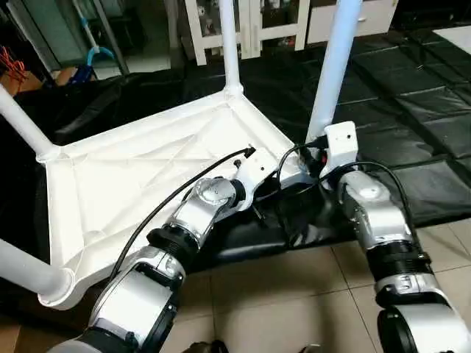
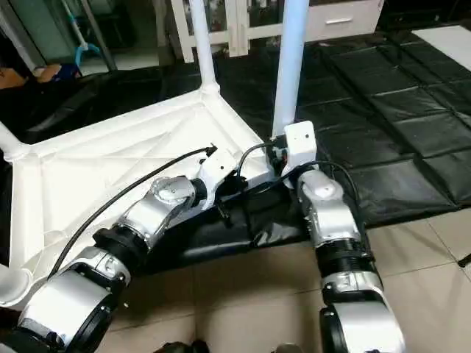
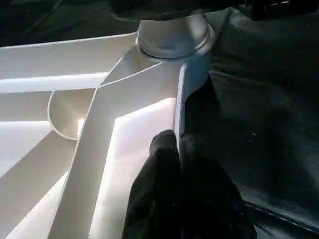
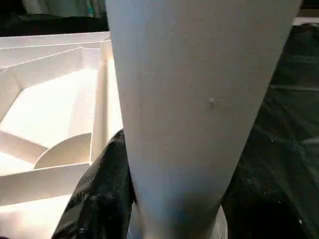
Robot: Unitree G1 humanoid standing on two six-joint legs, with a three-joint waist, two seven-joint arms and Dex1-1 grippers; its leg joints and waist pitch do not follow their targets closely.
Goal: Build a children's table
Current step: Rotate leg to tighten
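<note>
Black floor mats (image 1: 412, 110) over beige tile, white glass-door cabinet (image 1: 250, 22) at the back. Tabletop (image 1: 140, 184) lies upside down on the mats, ribbed underside up, with four legs standing out of its corner sockets. The one at the grippers is the right-front leg (image 1: 335, 66), upright in its socket.

Handling, my read: hollow moulded plastic, light, stiff enough thanks to the ribs, but smooth and slippery. Thin rim will flex if levered. Legs are tapered, so a grip tends to slide toward the narrow end; best taken low near the socket, where the leg is thickest and leverage on the joint is least. For the top, grab the rim wall close to a corner, not mid-span.

Left gripper (image 3: 179, 149): fingers pressed together on the thin upright rim wall next to that corner socket, pinching it edge-on.

Right gripper (image 4: 174, 199): about half spread, fingers (image 4: 99, 194) on either side of the leg's base just above the socket, wrapped around it and touching.

Looks like seating or checking the last leg; task near done.
</note>
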